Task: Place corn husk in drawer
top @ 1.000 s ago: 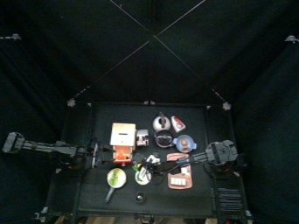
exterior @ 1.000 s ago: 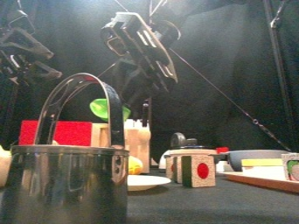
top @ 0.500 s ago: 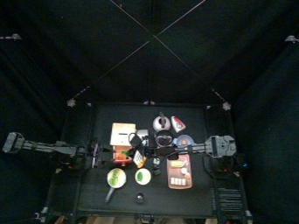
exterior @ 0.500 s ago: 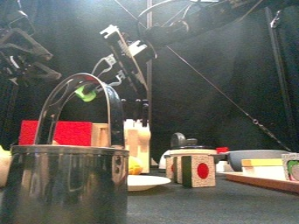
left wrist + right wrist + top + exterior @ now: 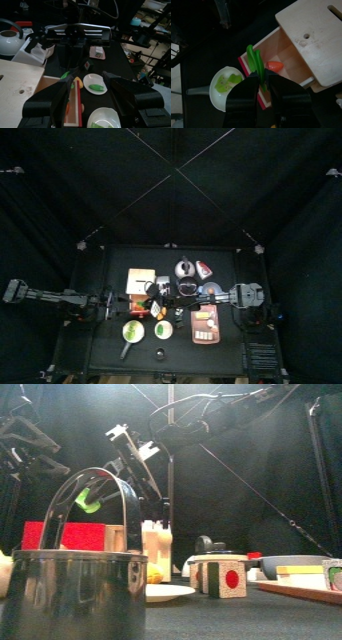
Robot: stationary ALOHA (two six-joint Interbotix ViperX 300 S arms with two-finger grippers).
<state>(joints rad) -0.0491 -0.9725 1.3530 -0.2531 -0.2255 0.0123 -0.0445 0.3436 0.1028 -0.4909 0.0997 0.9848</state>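
The green corn husk (image 5: 252,57) hangs from my right gripper (image 5: 261,80), which is shut on it. It is just above the open drawer (image 5: 283,49) of the pale wooden box (image 5: 314,30); a small orange-red thing (image 5: 274,65) lies in the drawer. In the top view the right gripper (image 5: 160,309) has reached across the middle to the drawer (image 5: 143,308). The front view shows the husk (image 5: 86,499) held high. My left gripper (image 5: 90,107) is open, facing the drawer (image 5: 75,97) and the right gripper; in the top view it (image 5: 118,304) is left of the box.
A white bowl of green pieces (image 5: 228,85) sits beside the drawer, with a second bowl (image 5: 132,331) nearby. A kettle (image 5: 185,268) stands behind, a wooden board (image 5: 205,325) at the right. A steel pot (image 5: 74,589) fills the front view's foreground.
My right arm has swung left across the table with the husk, from near the middle to over the open drawer. The left arm has stayed put.
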